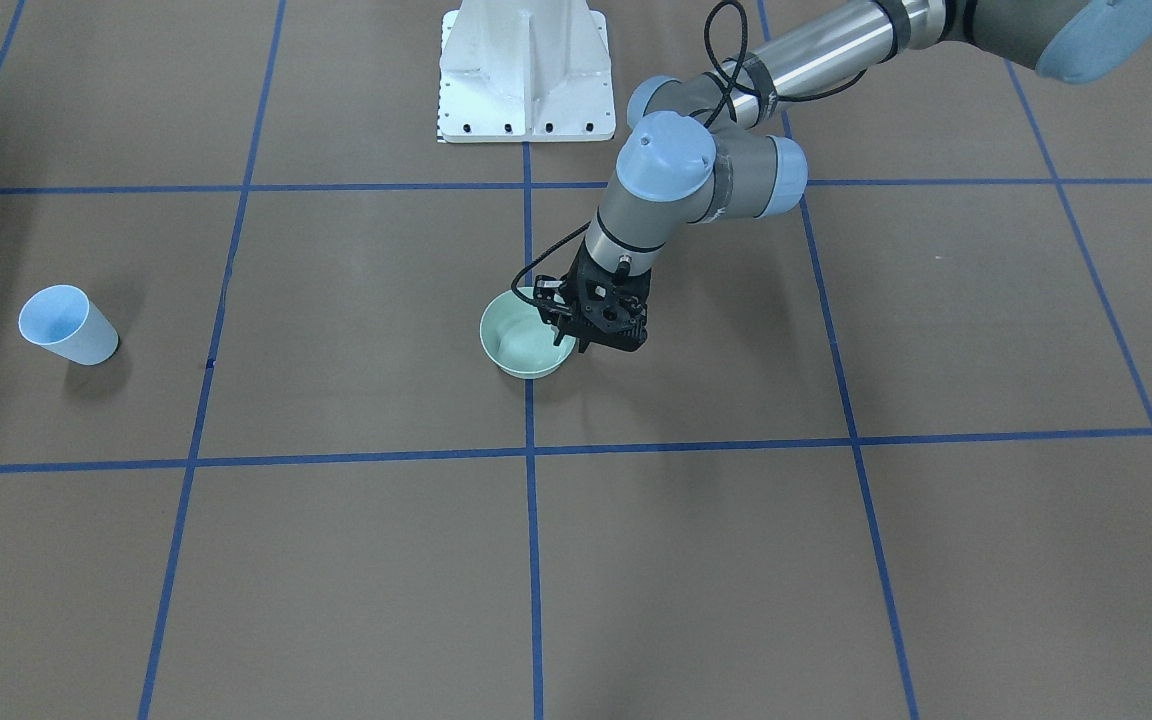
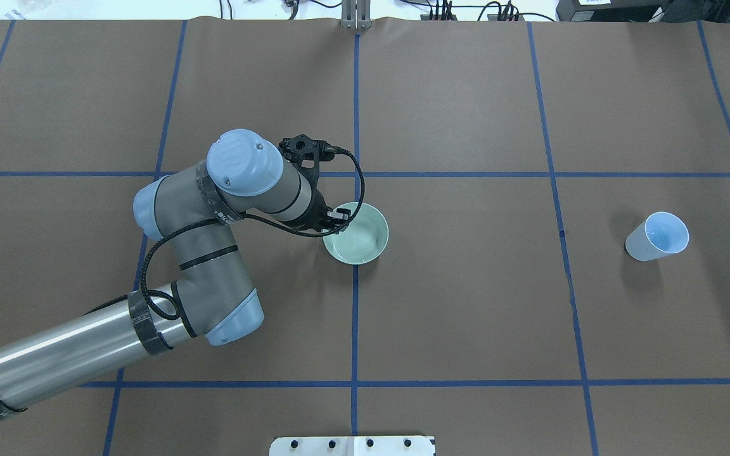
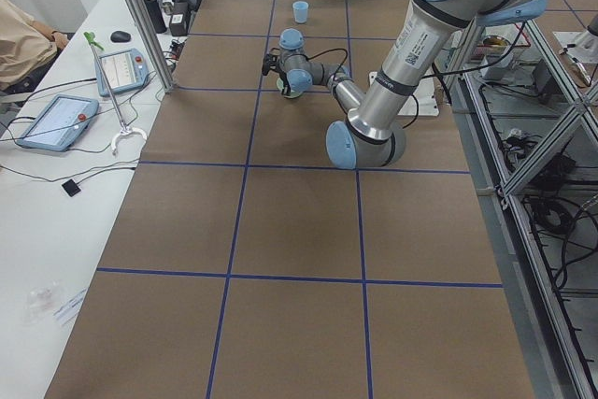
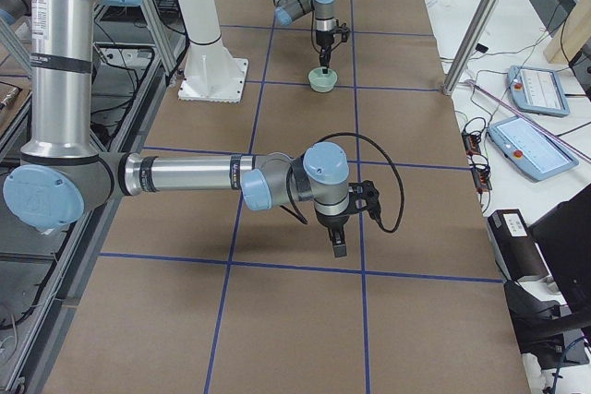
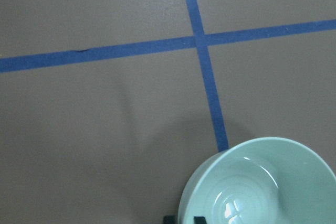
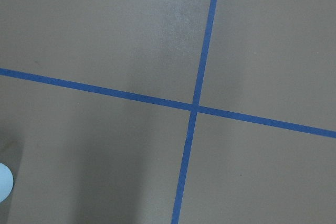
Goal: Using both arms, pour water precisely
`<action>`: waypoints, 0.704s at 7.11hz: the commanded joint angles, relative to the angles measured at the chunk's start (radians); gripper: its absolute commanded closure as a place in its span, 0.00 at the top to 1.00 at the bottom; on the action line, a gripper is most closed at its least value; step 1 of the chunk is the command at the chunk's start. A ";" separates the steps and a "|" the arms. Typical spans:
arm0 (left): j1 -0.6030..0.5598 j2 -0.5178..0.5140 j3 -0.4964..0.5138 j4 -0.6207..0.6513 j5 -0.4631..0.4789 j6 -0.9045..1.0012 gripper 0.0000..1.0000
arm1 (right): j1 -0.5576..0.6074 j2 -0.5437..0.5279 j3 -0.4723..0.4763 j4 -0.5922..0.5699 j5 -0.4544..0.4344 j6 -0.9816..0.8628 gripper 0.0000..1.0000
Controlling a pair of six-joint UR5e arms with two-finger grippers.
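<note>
Brown paper table [image 2: 466, 304] with a grid of blue tape lines [image 2: 355, 316] is the whole scene, plus the white pedestal base [image 1: 526, 80] bolted at my edge of it. My left arm [image 2: 213, 209] is bent out over the middle, wrist pointing down at the pale green bowl [image 2: 365, 253]. My right arm [image 4: 185, 174] only shows in the right-end side view, stretched low over the paper on my right side. The bowl sits flat on the table near the centre, right on the centre tape line and just beside a crossing. The pale blue cup [image 2: 647, 244] stands upright on its own well off to my right, far apart from the bowl and from both arms. My left gripper [image 2: 338, 216] is at the bowl's near rim, narrowed down, with the fingers [image 5: 198, 219] either side of the wall, so it looks pinched on the rim. My right gripper [image 4: 338, 244] hangs pointing straight down over bare paper close to a tape line, and honestly I can't tell how wide it is from that angle. As for the water, the bowl's bottom glistens in my left wrist view, but I can't say if that's liquid or just glaze, and the cup's inside is too small to judge.
</note>
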 commanded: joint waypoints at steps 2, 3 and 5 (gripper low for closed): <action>-0.053 0.012 -0.069 0.046 -0.025 0.009 1.00 | 0.000 -0.001 0.026 0.003 0.002 0.002 1.00; -0.137 0.052 -0.147 0.155 -0.115 0.079 1.00 | 0.000 -0.001 0.041 0.001 0.011 0.026 1.00; -0.278 0.272 -0.381 0.346 -0.151 0.412 1.00 | -0.026 -0.009 0.140 -0.002 0.057 0.211 1.00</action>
